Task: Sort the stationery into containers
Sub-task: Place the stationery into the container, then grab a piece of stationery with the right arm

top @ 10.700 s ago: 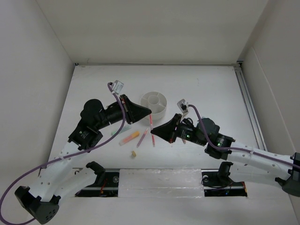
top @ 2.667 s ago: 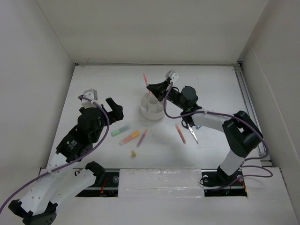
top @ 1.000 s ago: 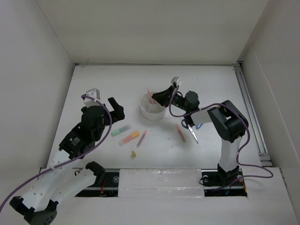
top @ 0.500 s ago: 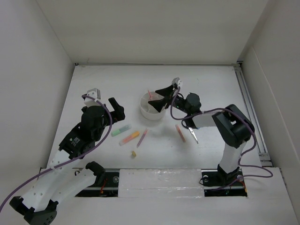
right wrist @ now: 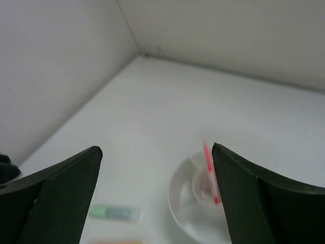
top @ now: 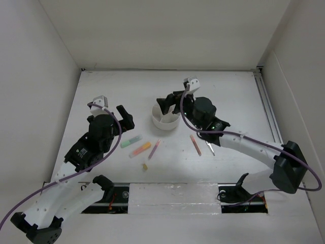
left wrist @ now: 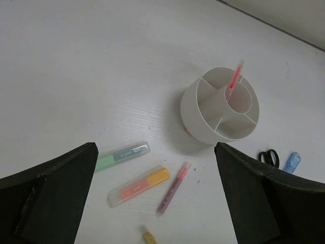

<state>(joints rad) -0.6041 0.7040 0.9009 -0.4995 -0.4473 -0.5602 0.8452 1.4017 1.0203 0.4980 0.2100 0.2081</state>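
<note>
The white round container (top: 166, 121) stands mid-table, with a pink pen (left wrist: 234, 81) upright in its centre cup. My right gripper (top: 169, 101) hovers open just above and behind it, holding nothing; its wrist view shows the pen (right wrist: 210, 173) and the container (right wrist: 188, 203) below the open gripper (right wrist: 156, 147). On the table lie a green highlighter (top: 131, 141), an orange highlighter (top: 140, 149), a pink pen (top: 154, 149), a yellowish eraser bit (top: 144, 166), an orange pen (top: 195, 144) and scissors (left wrist: 267, 156) beside a blue highlighter (left wrist: 292, 162). My left gripper (top: 127, 116) hangs open above the highlighters (left wrist: 122, 155).
White walls close in the table on the left, back and right. A metal rail (top: 271, 119) runs along the right side. The right arm's forearm (top: 244, 145) stretches over the table right of the scissors.
My right gripper has opened and let go of the pink pen, which now stands in the centre cup. It has lifted slightly off the container. The left arm has moved aside and down, and its gripper has opened.
</note>
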